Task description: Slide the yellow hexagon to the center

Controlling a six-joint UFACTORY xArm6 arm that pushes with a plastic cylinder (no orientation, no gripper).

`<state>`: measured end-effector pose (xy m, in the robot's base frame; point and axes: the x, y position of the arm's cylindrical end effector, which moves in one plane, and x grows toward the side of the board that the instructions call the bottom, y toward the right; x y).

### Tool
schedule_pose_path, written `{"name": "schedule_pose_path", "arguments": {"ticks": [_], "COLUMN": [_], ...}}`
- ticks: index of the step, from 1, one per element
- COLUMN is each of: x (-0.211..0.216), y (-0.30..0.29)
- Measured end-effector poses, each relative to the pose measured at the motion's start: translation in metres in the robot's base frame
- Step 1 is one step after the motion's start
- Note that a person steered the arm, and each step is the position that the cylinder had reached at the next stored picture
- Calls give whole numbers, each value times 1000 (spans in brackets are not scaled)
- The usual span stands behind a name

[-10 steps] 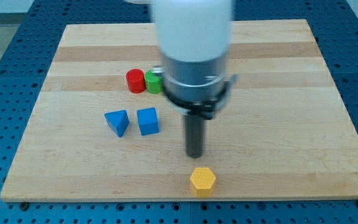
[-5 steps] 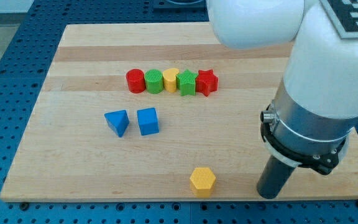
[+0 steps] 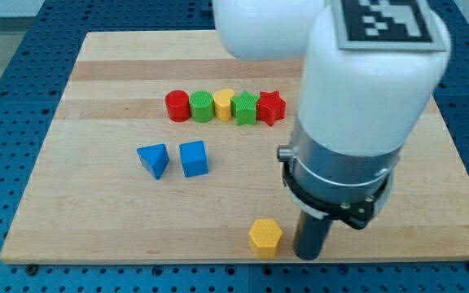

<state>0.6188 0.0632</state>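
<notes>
Near the view's bottom edge of the wooden board, my tip rests just to the view's right of the yellow hexagon, close beside it; whether the two touch cannot be told. The rod stands upright, dark and straight, coming down out of a black collar under the arm's broad grey and white body. That body fills the view's right half and rises out of the top of the frame, with a black-and-white marker tag on its upper face. There are no fingers on this arm, only the bare rod, so nothing is gripped.

The yellow hexagon sits low on the board, below its middle and slightly to the view's right of the two blue blocks. Those are a blue triangle and a blue cube, side by side with a small gap, towards the view's left. Higher up, a row of five blocks runs from left to right, each touching the next: a red cylinder, a green cylinder, a yellow cylinder, a green block and a red star. The row lies well apart from my tip.
</notes>
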Motion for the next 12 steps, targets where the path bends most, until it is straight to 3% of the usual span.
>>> {"name": "schedule_pose_path", "arguments": {"ticks": [4,7,10,12], "x": [0,0,-26,-62], "y": [-56,-145,-93,-111]}}
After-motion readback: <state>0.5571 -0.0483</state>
